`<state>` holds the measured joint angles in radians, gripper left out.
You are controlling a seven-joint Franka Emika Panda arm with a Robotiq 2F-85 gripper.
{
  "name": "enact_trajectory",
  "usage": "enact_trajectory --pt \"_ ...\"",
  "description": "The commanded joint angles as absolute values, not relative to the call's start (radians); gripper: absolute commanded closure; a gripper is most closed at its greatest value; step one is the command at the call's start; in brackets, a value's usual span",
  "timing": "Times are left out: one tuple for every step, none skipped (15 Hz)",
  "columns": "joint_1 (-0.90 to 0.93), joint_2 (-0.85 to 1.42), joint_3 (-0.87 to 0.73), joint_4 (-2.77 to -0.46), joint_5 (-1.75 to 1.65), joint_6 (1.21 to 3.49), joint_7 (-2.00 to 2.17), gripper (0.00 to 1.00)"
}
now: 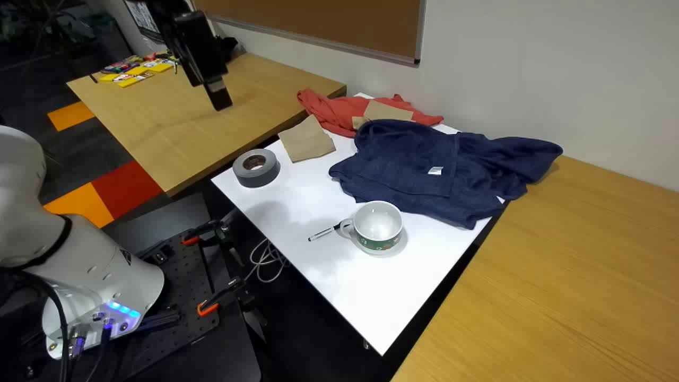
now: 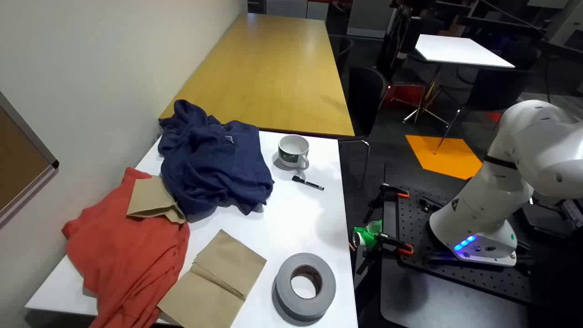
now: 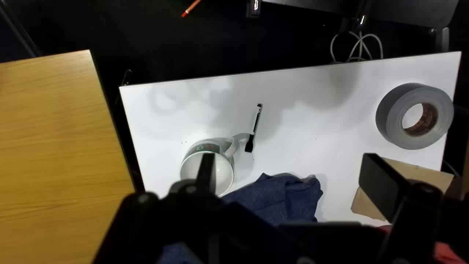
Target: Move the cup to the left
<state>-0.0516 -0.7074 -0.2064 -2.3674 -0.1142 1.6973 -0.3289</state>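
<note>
Standing near the white table's (image 1: 339,281) edge opposite the tape roll (image 1: 256,167), the cup (image 1: 378,223) seemingly awaits grasp, leftward move and release; the empty gripper (image 3: 288,164) gapes.

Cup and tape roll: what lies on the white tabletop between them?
In an exterior view, a pen lies between the cup and the tape roll, nearer the cup.

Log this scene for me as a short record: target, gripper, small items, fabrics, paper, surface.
target: cup, upright, whitish with a green patterned band
gripper: open, holding nothing, apart from the cup
small items: marker, lying by the cup but not touching it; tape roll, lying flat
fabrics: navy cloth and red cloth, both rumpled
paper: brown paper, some on the red cloth
surface: white tabletop
</note>
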Motion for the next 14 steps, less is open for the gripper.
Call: enact_trajectory --pt "-0.053 -0.706 -0.205 -2.364 -0.113 1.695 -0.33 0.0" --pt "-0.053 -0.706 -0.205 -2.364 -0.113 1.695 -0.33 0.0" --pt "-0.053 -0.706 -0.205 -2.364 -0.113 1.695 -0.33 0.0" --pt "-0.053 -0.706 -0.205 -2.364 -0.113 1.695 -0.33 0.0" --pt "-0.053 -0.706 -0.205 -2.364 -0.113 1.695 -0.33 0.0" --pt "-0.053 -0.706 -0.205 -2.364 -0.113 1.695 -0.33 0.0" --pt "-0.053 -0.706 -0.205 -2.364 -0.113 1.695 -0.33 0.0" --pt "-0.051 -0.696 -0.203 -2.366 -0.111 1.713 -0.323 0.0" --pt "-0.047 -0.683 -0.203 -2.368 -0.108 1.732 -0.322 0.0" --pt "-0.04 -0.665 -0.203 -2.369 -0.101 1.746 -0.326 0.0" --pt "-0.035 -0.641 -0.2 -2.372 -0.094 1.768 -0.317 0.0" --pt "-0.03 -0.62 -0.197 -2.376 -0.088 1.789 -0.314 0.0" --pt "-0.023 -0.591 -0.196 -2.384 -0.074 1.828 -0.31 0.0" --pt "-0.017 -0.562 -0.193 -2.388 -0.06 1.859 -0.31 0.0"
